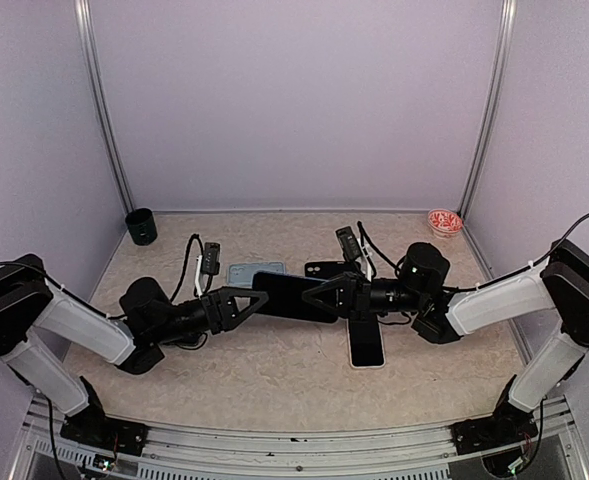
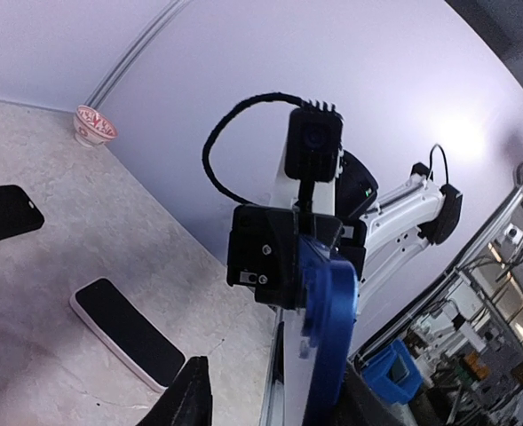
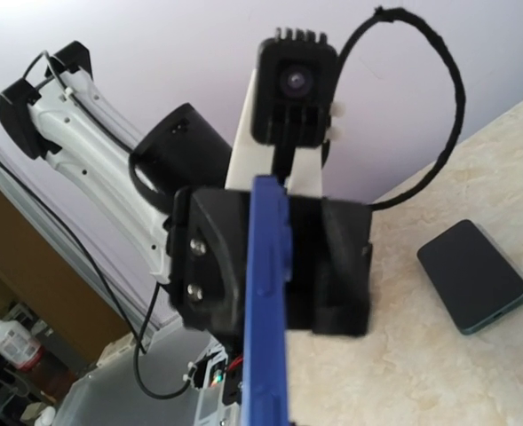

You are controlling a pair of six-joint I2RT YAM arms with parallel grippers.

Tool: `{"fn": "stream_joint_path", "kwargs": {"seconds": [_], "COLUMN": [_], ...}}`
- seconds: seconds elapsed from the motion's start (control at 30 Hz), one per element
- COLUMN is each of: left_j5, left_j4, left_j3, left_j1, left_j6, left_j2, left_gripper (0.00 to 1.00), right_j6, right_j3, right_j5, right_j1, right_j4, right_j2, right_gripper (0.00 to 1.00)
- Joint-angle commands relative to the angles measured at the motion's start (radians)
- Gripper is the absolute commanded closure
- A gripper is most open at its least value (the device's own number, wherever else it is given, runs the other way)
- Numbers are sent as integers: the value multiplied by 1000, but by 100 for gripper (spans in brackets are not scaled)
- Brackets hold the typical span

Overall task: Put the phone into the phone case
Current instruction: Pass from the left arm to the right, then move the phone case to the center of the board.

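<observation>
Left gripper [image 1: 257, 300] is opening around one end and right gripper [image 1: 312, 297] clamps the other end of the thin blue phone case [image 1: 292, 298]. It is probably light and bendy, so grip the rims.

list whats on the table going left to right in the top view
black cup → teal slab → black case → white-edged phone → red-patterned bowl; the blue slab held midair overlaps two of these, left out

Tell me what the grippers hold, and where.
One dark blue slab: left gripper is opening around its left end, right gripper holds its right end.
</observation>
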Motion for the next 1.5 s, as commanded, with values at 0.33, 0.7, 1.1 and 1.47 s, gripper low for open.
{"fn": "stream_joint_path", "kwargs": {"seconds": [0.33,0.7,1.1,1.47], "left_j5": [-120,-121,-242,-482], "left_j4": [-111,-376,-890,-1089], "left_j3": [-24,48,373,535], "left_j1": [138,279,359,364], "left_j6": [17,99,243,317], "left_j2": [-38,-33,161,290], "left_gripper": [19,1,5,15], "right_j6": [-129,-189,-200,-215], "right_j3": [-1,-3,-25,-41], "right_j5": [-15,84,101,116], "right_j1": [-23,-30,-31,-31], "right_j4": [-169,-339,-365,-394], "right_j2": [-104,-190,-229,-262], "right_gripper": [100,100,100,100]}}
